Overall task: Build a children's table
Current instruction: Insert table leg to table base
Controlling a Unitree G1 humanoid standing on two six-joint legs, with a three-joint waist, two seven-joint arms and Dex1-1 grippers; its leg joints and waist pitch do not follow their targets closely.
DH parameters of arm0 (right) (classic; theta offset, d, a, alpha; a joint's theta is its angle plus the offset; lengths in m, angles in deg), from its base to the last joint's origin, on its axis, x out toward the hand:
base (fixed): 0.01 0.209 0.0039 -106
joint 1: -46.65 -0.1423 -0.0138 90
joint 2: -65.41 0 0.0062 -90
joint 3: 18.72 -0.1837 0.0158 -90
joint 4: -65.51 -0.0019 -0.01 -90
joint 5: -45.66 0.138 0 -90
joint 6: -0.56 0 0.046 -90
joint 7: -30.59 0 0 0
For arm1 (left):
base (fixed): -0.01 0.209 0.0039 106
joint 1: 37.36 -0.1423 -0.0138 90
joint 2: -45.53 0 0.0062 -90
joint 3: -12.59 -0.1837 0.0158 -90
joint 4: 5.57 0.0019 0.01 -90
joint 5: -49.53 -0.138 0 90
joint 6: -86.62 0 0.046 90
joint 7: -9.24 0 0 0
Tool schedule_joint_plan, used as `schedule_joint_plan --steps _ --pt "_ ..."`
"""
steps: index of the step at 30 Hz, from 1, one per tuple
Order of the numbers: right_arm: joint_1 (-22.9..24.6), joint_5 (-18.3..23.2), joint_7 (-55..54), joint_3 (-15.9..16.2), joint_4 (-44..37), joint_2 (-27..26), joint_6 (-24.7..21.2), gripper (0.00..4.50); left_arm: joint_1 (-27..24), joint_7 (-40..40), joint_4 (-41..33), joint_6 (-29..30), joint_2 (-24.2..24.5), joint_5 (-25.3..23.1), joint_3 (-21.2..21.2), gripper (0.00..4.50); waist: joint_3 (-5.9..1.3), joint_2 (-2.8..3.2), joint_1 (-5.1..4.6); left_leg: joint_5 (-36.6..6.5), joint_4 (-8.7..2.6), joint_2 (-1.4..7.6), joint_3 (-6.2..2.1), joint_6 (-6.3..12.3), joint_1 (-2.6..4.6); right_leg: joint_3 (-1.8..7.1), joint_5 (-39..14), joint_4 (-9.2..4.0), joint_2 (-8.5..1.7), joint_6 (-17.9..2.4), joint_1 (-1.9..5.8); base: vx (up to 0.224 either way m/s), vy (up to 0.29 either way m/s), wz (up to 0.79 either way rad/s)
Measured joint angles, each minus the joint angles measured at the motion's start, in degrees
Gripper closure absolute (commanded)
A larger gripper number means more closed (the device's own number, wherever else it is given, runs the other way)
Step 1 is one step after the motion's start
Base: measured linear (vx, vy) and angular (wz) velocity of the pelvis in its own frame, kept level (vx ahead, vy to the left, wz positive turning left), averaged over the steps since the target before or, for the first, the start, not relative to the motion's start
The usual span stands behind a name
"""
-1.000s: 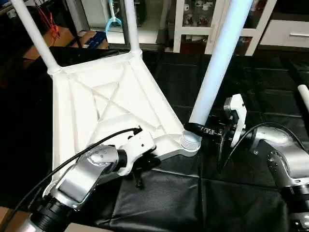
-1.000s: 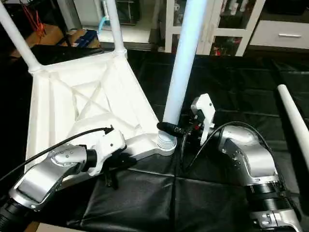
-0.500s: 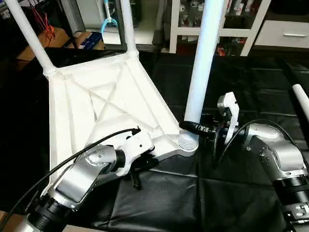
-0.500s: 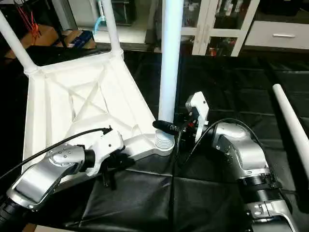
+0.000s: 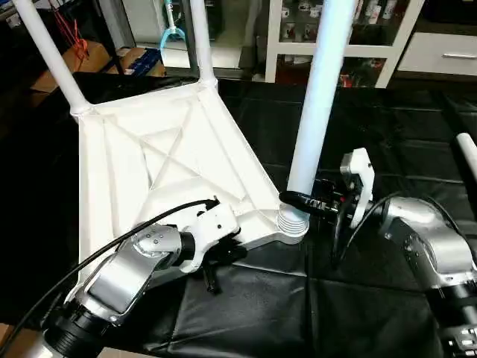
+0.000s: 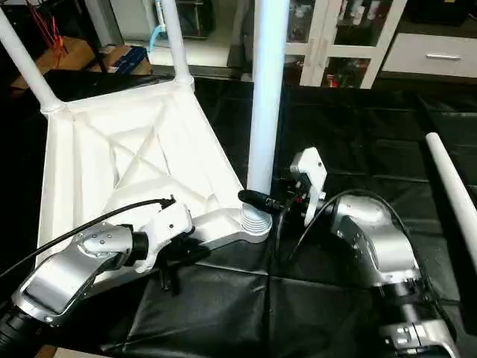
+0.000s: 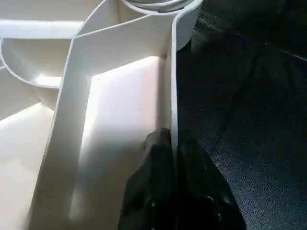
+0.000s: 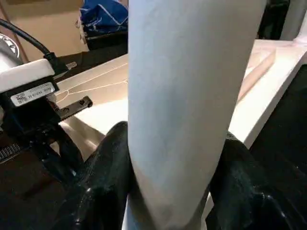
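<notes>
Gripping the upright leg [image 5: 317, 97] above its socket, right hand [image 5: 298, 200]; left hand [image 7: 173, 191] pinching the tabletop rim [image 7: 173, 86].

A leg [image 5: 317, 97] stands, seemingly seated, in the tabletop's [image 5: 141, 171] near-right socket [image 5: 292, 224].

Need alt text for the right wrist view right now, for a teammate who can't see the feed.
The right gripper has its two black fingers clamped on either side of a thick white table leg that rises through the middle of the picture. Behind the leg lies the white tabletop, with the left gripper at its edge.
</notes>
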Motion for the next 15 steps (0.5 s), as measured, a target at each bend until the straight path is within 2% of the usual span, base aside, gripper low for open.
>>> schedule_joint_plan --steps 4,15 --pt "2.93 0.36 -1.34 -1.13 -2.52 -0.58 1.15 2.64 0.02 -0.17 -0.10 -0.02 0.00 0.02 -0.35 4.45 -0.02 -0.02 0.59 0.00 -0.20 0.00 0.06 -0.02 0.09 0.01 -0.02 -0.16 0.01 0.03 0.04 0.000 0.000 0.00" --pt "8.49 1.22 -4.38 -3.67 -5.44 -3.16 5.09 2.64 -0.07 -0.55 -0.20 -0.10 0.01 0.10 -0.36 4.45 -0.09 0.01 0.54 0.00 -0.52 -0.01 0.17 -0.02 0.34 0.00 -0.02 -0.63 0.03 0.02 0.33 0.000 0.000 0.00"
